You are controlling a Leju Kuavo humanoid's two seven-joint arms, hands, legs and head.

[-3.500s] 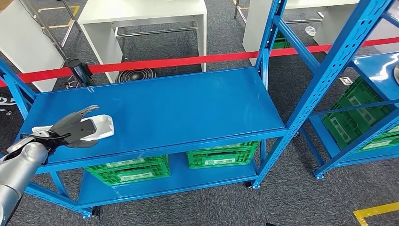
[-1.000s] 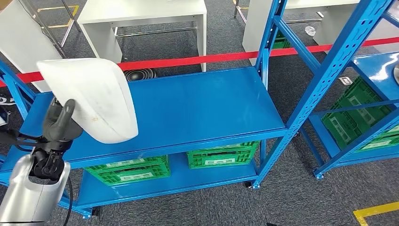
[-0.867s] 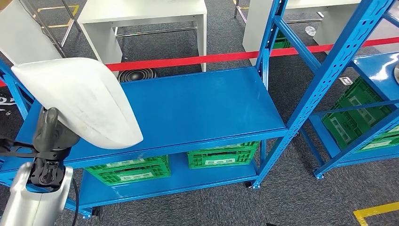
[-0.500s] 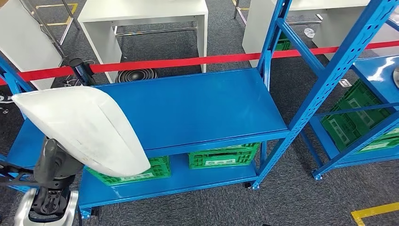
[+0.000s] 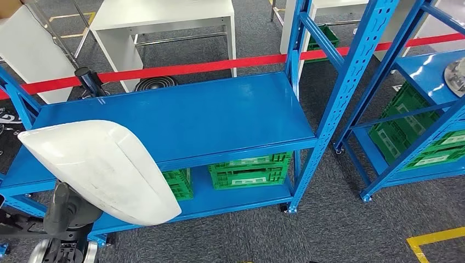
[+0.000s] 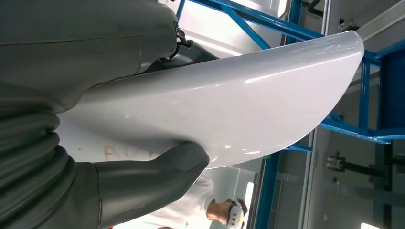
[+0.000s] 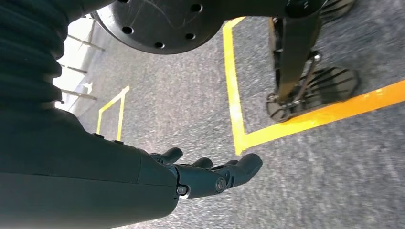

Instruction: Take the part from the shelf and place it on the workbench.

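A large white curved shell part [image 5: 101, 164] is raised at the lower left of the head view, in front of the blue shelf [image 5: 181, 115]. My left hand [image 5: 68, 208] grips it from beneath. In the left wrist view the thick thumb [image 6: 148, 179] presses one face of the white part [image 6: 229, 95] and the darker fingers wrap the other side. My right hand [image 7: 210, 174] hangs by my side above the grey carpet, its fingers apart and holding nothing.
Green crates [image 5: 249, 170] sit on the shelf's lower level. A second blue rack [image 5: 417, 93] with green crates stands to the right. Red tape [image 5: 181, 68] runs behind the shelf, with white tables [image 5: 159, 16] beyond. A person in white [image 6: 200, 210] appears in the left wrist view.
The hand took the white part off the shelf top and lifted it close to the camera. The whole picture has since shifted, so the camera moved; the part sits lower in view.
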